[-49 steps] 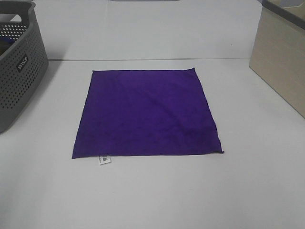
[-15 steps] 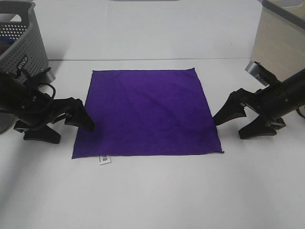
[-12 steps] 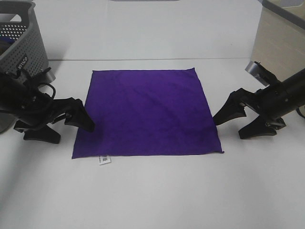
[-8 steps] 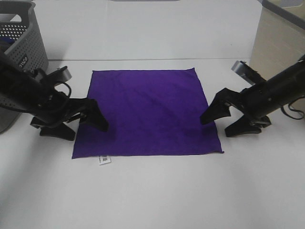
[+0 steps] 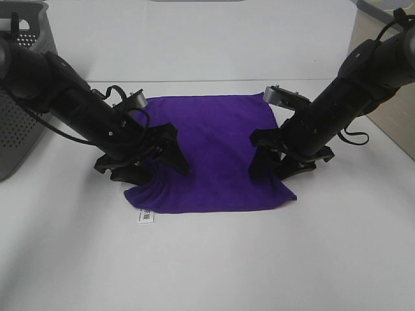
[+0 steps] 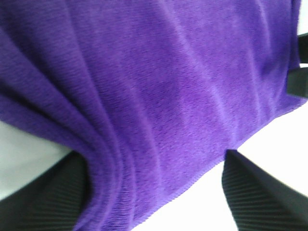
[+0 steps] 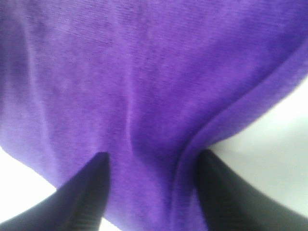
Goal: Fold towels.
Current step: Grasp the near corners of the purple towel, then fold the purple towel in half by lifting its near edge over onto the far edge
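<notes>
The towel (image 5: 214,152) lies in the middle of the surface (image 5: 214,272), its tag (image 5: 145,217) at the near left corner. The left pincer (image 5: 159,172) rests on the towel's left edge, the right pincer (image 5: 269,173) on its right edge. A basket (image 5: 16,139) stands far left, a box (image 5: 399,129) far right.

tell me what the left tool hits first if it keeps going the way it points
The left tool would meet the towel first: its bunched edge lies between the spread fingers, table probably right beneath.
</notes>
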Available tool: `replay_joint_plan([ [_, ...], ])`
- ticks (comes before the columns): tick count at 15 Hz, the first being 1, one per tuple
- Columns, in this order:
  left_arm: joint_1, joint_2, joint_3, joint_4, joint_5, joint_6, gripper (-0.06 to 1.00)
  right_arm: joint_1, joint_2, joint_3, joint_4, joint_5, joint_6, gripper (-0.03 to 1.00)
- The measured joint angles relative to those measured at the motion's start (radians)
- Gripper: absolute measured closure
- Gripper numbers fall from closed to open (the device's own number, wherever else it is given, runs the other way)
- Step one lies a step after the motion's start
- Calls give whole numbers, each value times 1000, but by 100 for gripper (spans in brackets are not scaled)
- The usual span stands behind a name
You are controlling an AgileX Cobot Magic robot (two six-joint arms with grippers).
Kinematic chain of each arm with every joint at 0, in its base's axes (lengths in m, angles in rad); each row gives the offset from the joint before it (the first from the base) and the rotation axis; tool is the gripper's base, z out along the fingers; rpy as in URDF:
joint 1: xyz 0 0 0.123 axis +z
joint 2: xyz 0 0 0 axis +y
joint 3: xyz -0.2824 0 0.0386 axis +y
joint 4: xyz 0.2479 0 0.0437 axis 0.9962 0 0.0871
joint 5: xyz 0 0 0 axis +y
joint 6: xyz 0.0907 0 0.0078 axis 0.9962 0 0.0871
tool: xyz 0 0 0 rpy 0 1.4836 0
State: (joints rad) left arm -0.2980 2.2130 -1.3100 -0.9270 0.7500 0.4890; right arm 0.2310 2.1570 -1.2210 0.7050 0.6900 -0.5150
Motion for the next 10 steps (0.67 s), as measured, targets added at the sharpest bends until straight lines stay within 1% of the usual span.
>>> replay_joint_plan([
  [2,0,10,0,14,-1,-7,47,0,2,-4,-74,-18,47,63],
  [3,0,16,2,23,-3,-7,61,0,4,-4,-94,-27,60,75],
  [4,0,20,6,25,-3,-5,78,0,4,-4,-110,-34,66,88],
  [5,0,24,8,27,-3,6,89,0,4,-4,-112,-34,67,94],
  [6,0,26,8,27,0,18,93,0,4,-4,-112,-32,67,94],
  [8,0,28,0,39,15,25,94,-1,4,-4,-102,-21,67,94],
  [10,0,35,-36,92,75,26,94,-2,-4,-4,-77,11,67,94],
])
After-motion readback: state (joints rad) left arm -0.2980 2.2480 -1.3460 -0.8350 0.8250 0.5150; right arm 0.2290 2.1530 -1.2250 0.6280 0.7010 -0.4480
